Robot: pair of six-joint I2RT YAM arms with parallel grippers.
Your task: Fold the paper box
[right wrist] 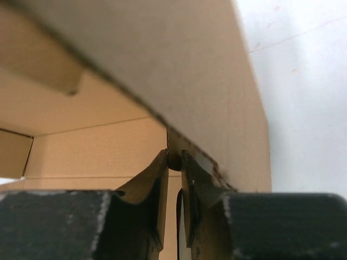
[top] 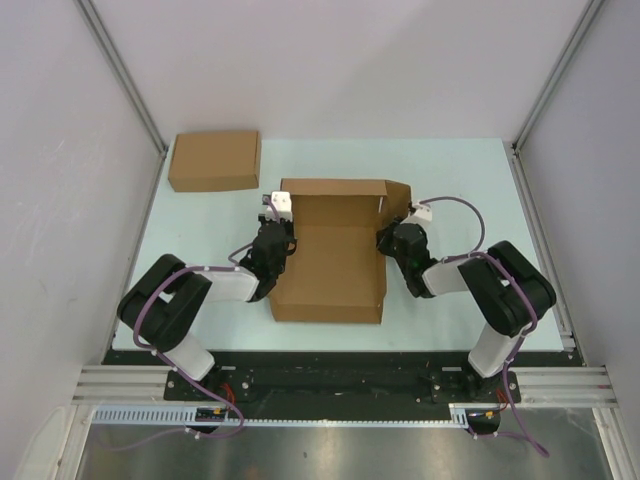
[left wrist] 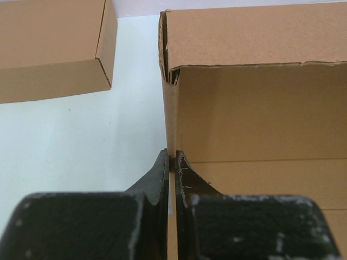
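Note:
The paper box [top: 330, 255] is a brown cardboard die-cut sheet at the table's middle, its back wall and side walls partly raised. My left gripper [top: 277, 237] is shut on the box's left side wall [left wrist: 171, 119]; the thin wall stands pinched between its black fingers [left wrist: 157, 181]. My right gripper [top: 388, 238] is shut on the right side wall [right wrist: 217, 97], whose edge sits between its fingers [right wrist: 154, 181]. A folded-over flap hangs above the right wrist view. The front lid panel [top: 328, 295] lies flat toward the arms.
A ready-made flat brown cardboard box [top: 214, 160] lies at the back left of the pale green table [top: 460, 180]; it also shows in the left wrist view [left wrist: 51, 49]. Grey enclosure walls and aluminium posts ring the table.

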